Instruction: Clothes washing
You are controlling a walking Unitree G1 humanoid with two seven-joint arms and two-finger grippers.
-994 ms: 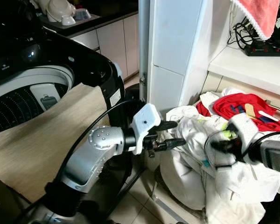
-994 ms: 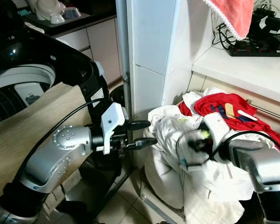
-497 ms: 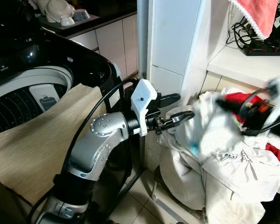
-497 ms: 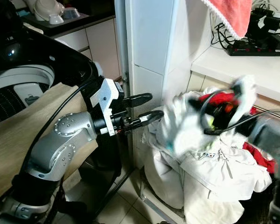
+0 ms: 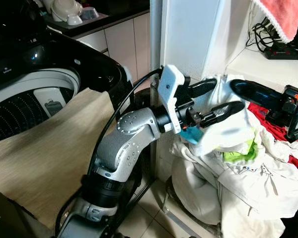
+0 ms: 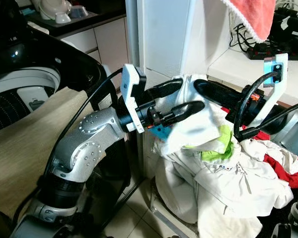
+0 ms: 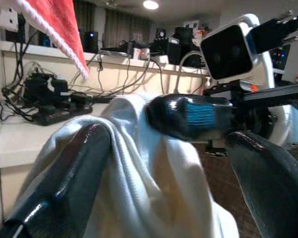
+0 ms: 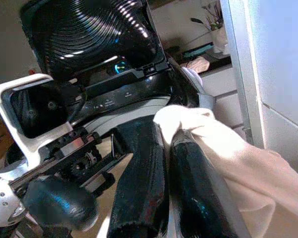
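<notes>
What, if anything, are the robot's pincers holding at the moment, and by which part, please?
The right pincer pinches a top fold of the white garment, lifted above the laundry pile. The left pincer is open around the same fold, not clamped.

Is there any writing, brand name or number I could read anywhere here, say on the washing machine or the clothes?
None can be read.
Washing machine: a small white mark on its black panel, too small to read.
White label on the machine's front corner: print blurred.
White garment on the pile: small marks near the collar, unreadable.
</notes>
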